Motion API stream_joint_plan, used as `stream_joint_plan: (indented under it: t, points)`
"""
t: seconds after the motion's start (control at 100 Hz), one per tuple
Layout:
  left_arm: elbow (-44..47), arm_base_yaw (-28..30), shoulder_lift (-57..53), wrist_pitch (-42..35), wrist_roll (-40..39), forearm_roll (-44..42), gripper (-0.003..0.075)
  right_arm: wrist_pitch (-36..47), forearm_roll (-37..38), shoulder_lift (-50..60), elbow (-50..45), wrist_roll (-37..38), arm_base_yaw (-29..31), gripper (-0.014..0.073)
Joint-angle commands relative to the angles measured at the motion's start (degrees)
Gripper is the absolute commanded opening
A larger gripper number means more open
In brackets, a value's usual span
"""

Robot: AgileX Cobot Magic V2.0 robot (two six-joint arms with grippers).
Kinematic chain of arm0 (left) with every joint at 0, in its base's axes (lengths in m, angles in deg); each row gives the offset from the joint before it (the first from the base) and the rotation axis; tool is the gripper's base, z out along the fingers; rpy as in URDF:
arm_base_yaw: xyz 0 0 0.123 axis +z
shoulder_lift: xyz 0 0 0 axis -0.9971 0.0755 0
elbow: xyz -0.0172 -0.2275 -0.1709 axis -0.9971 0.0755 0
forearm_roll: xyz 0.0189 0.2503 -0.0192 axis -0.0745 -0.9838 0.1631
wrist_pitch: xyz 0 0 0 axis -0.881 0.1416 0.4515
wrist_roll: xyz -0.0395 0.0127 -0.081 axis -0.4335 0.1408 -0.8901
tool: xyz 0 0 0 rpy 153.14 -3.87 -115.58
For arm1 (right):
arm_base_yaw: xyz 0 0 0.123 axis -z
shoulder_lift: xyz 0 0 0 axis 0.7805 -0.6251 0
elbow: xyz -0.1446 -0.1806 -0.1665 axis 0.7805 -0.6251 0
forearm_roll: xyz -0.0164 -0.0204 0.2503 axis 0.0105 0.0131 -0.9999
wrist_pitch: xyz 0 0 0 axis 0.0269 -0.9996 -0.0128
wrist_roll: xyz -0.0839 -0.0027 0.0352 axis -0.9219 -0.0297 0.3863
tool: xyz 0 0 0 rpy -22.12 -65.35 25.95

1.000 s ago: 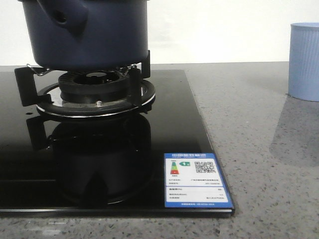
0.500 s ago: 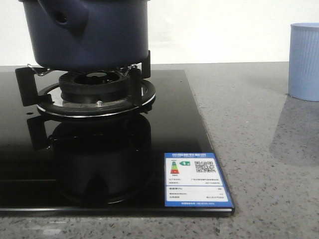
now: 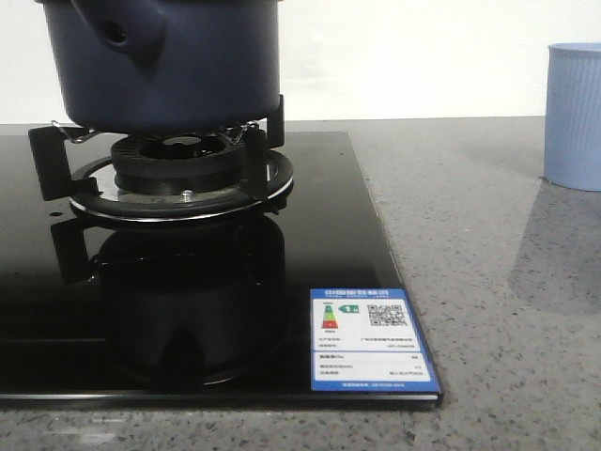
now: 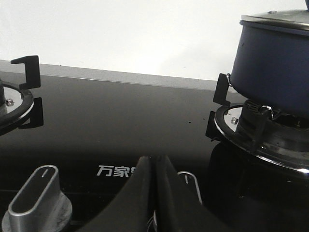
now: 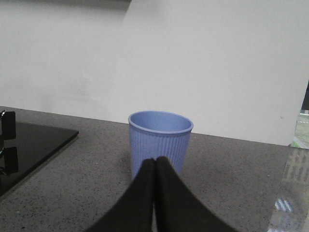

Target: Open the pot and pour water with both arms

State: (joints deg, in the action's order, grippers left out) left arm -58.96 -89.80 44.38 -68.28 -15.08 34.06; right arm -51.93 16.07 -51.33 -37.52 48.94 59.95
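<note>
Two hands show only in their own wrist views, and both have their black tapered fingers pressed together with nothing between them. Left hand [image 4: 153, 166] hangs low over the glossy black glass hob [image 4: 120, 125], just above a brushed-metal knob [image 4: 36, 195] and white printed lettering. Right hand [image 5: 155, 166] points at a pale blue ribbed cup [image 5: 160, 140] standing open-mouthed on the speckled grey stone desk [image 5: 231, 179].

From the left wrist, the pot [image 4: 273, 63] is seen to wear a glass lid with a metal rim [image 4: 275, 18]; the front view cuts off the pot's top, so the lid is hidden there. That front view instead shows the pot [image 3: 164, 61] as matte navy, tapering to its base, with a stubby hollow side handle [image 3: 117, 38], seated on the black pan supports of the burner [image 3: 178, 160] at the far left. A blue and white energy label [image 3: 371, 340] sticks to the hob's near right corner, and the cup sits far right, well apart from the pot.
</note>
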Motion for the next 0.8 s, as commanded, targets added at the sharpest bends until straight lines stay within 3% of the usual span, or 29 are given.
stream_joint_plan:
  t: [0.0, 0.48, 0.55, 0.72, 0.79]
  points:
    - [1.9, 0.0, -1.5, -4.7, -0.5, 0.6, -0.0019, 1.2, -0.7, -0.4, 1.6, -0.1, 0.0, -0.0071]
    - [1.9, 0.0, -1.5, -4.7, -0.5, 0.6, -0.0019, -0.5, -2.9, -0.4, 1.6, -0.2, 0.0, -0.0071]
    - [1.9, 0.0, -1.5, -4.7, -0.5, 0.6, -0.0019, -0.5, -11.5, -0.4, 1.1, -6.0, 0.0, -0.0071]
    - [1.9, 0.0, -1.5, -4.7, -0.5, 0.6, -0.0019, 0.1, -57.0, -1.8, -0.4, -49.5, 0.0, -0.0071]
    - [1.9, 0.0, -1.5, -4.7, -0.5, 0.6, -0.0019, -1.6, -66.3, -1.8, -0.4, -60.0, -1.1, -0.0071]
